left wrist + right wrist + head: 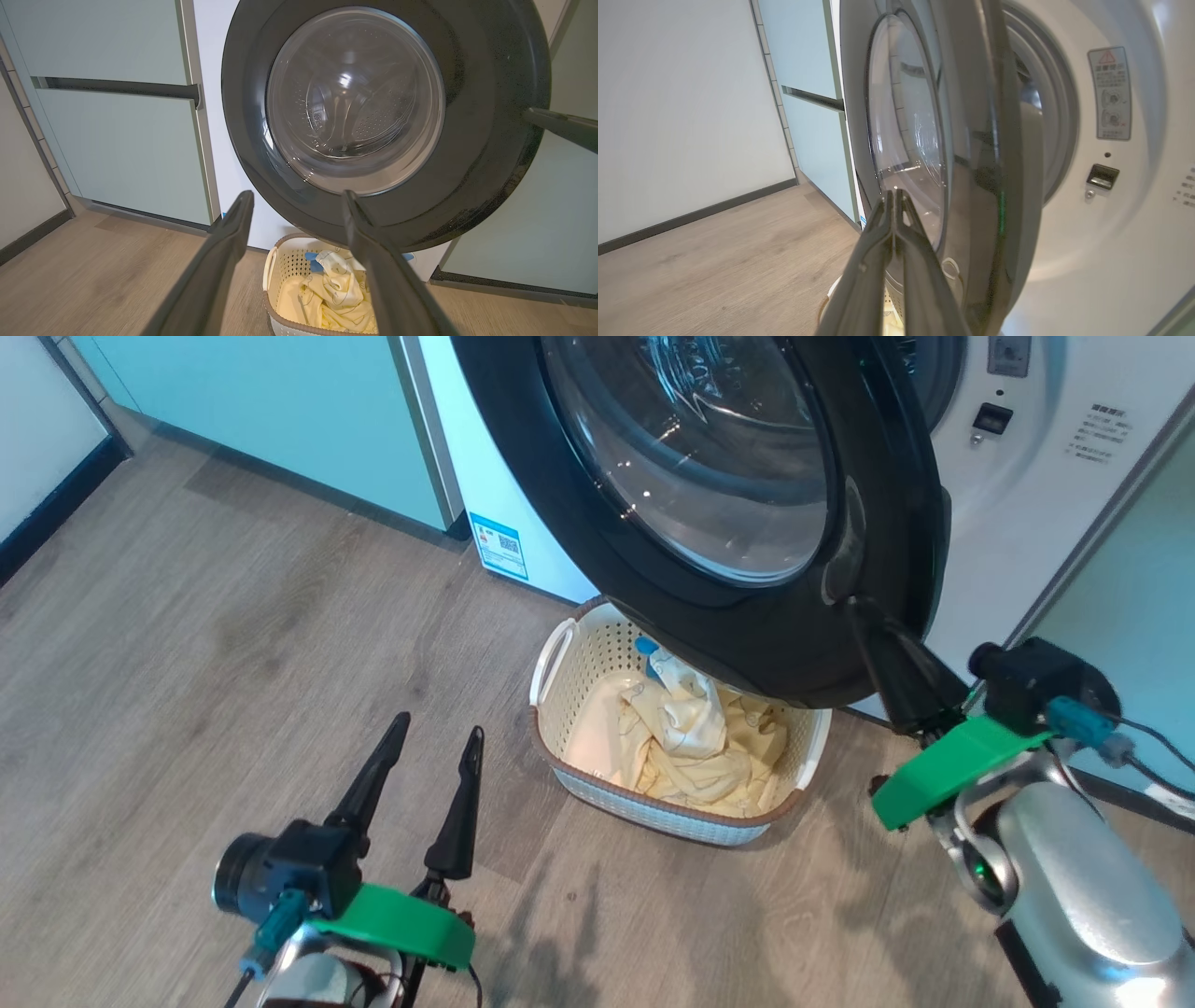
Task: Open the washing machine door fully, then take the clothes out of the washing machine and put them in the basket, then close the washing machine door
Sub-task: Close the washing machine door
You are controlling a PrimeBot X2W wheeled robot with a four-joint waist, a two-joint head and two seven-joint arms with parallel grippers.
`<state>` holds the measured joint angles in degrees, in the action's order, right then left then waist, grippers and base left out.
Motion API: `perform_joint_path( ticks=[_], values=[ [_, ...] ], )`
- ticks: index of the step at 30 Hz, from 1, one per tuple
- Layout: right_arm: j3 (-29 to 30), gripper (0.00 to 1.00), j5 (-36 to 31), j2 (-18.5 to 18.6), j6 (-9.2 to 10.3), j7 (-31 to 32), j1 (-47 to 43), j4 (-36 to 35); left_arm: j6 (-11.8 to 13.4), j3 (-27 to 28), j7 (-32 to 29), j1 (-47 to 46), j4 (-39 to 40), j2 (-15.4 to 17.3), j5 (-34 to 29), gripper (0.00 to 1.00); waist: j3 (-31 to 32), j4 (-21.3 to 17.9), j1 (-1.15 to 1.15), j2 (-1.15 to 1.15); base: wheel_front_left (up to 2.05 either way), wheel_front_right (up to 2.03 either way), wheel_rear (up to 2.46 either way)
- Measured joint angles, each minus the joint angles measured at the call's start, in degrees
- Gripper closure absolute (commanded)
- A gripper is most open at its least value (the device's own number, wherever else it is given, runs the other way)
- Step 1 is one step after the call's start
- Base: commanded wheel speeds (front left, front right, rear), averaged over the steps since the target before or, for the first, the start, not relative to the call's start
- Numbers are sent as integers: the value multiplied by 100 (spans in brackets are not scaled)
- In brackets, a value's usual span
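Rigid, slippery washing machine door (728,644)
It is best pushed at the rim; right gripper (859,611) is closed empty, left gripper (439,726) spread.

We see the door (747,644) rimmed glossy black round clear glass; the washer (1018,523) is white, its label (498,545) blue at the door's nine o'clock; the basket (597,663) is cream, hole-dotted, brown-rimmed; the clothes (700,747) are pale yellow with outlined bears, blue at eleven o'clock; the floor (233,644) is grey-brown woodgrain; the left gripper (441,724) and right gripper (893,193) are dark on green mounts (401,924).
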<state>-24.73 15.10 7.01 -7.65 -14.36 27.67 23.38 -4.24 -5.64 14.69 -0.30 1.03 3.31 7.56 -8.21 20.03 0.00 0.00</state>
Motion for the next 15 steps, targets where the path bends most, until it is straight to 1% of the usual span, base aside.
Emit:
perform_joint_path(
  ticks=[8,15],
  values=[
    [330,100,-21,0,0,-8,140,103,-22,1,0,-1,-4,-16,-1,0,-43,24,0,0,0,0,0],
    [409,100,-57,0,0,-8,163,176,-22,1,0,-3,1,-23,-14,0,-113,39,0,0,0,0,0]
  ],
)
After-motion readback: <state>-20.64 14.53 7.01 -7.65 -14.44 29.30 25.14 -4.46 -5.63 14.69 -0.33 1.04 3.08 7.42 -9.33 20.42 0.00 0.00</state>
